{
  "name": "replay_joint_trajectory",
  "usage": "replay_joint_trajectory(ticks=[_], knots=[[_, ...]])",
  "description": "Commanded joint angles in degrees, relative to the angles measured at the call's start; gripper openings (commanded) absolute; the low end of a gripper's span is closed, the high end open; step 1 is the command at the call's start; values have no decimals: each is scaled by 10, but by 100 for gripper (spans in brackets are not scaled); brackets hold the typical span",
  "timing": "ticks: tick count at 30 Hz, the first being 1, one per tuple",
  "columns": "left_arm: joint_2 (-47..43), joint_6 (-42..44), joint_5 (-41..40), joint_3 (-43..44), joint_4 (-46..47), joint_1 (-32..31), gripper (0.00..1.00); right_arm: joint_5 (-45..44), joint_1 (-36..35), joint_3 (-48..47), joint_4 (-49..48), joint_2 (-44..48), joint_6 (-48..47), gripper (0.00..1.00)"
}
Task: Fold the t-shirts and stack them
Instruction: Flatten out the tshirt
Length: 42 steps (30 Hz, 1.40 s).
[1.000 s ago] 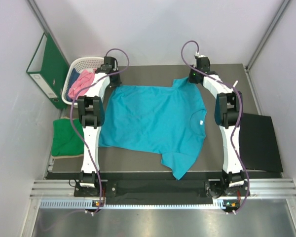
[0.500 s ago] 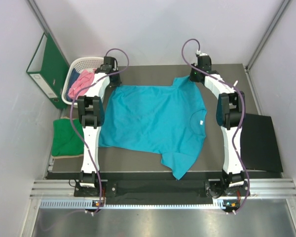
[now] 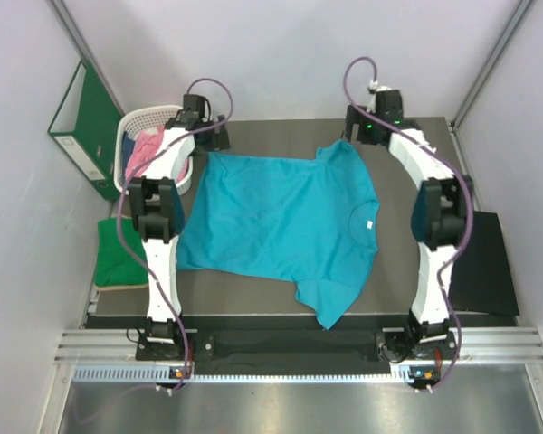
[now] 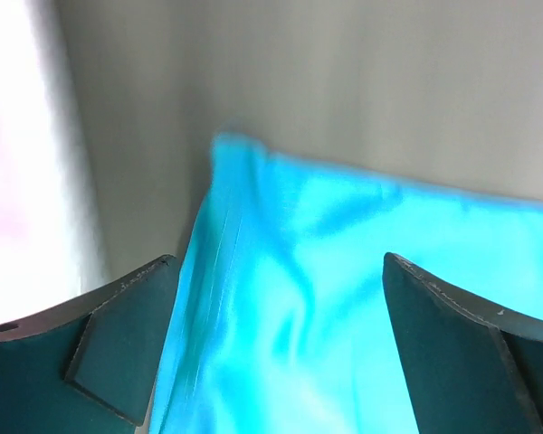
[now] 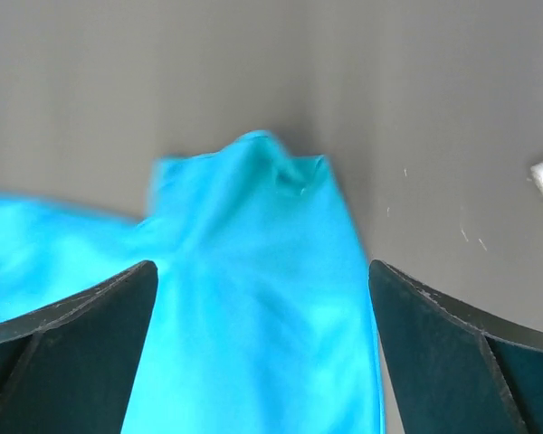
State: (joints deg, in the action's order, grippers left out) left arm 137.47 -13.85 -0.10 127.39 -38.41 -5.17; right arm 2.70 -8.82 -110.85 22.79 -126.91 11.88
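Teal-blue t-shirt (image 3: 276,221) lay spread flat across the middle of the table (image 3: 244,294), collar to the right. Over its far left corner hung the left gripper (image 4: 279,262) and over its far sleeve the right gripper (image 5: 262,267), both with fingers spread wide and pinching nothing. To the left lay the green t-shirt (image 3: 118,253), and at far left the pink t-shirt (image 3: 147,149) sat in the white basket (image 3: 158,110) beside the green binder (image 3: 77,127).

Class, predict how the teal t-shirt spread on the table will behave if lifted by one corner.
Probably floppy: the teal t-shirt lies flat with soft wrinkles, so it would drape. Likely light, being thin cloth. A push would probably bunch it rather than slide it whole.
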Motion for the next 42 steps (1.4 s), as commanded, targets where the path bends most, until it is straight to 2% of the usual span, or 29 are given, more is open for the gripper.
replay_joint_trajectory(ticks=[1, 2, 3, 4, 5, 6, 8, 11, 18, 27, 31, 37, 42], knots=[[-186, -35, 25, -78, 11, 19, 99, 149, 49, 28, -5, 238, 38, 100], [-203, -43, 40, -106, 18, 21, 99, 189, 80, 45, -19, 257, 86, 100], [-218, -50, 59, -118, 22, 23, 99, 289, 106, 59, -41, 290, 121, 100], [-242, -67, 82, -134, 23, 24, 99, 339, 124, 79, -85, 305, 163, 100], [-252, -72, 98, -142, 26, 24, 99, 382, 160, 126, -175, 318, 261, 100], [-261, -75, 105, -147, 33, 24, 99, 434, 175, 150, -231, 343, 307, 100], [-280, -87, 122, -150, 34, 24, 99, 456, 206, 187, -299, 359, 379, 100], [-288, -81, 119, -123, 14, 24, 99, 454, 212, 151, -231, 357, 335, 100], [-278, -58, 103, -51, -36, 24, 99, 437, 212, 154, -240, 334, 343, 100], [-230, -33, 90, -48, -95, 24, 99, 327, 196, 123, -31, 275, 185, 100], [-206, -25, 89, -64, -118, 23, 99, 258, 165, 97, 53, 251, 104, 100], [-179, -11, 94, -127, -133, 22, 99, 166, 127, 102, 157, 224, 45, 100], [-176, 18, 67, -184, -153, 11, 99, 107, 108, 123, 229, 214, 3, 100]])
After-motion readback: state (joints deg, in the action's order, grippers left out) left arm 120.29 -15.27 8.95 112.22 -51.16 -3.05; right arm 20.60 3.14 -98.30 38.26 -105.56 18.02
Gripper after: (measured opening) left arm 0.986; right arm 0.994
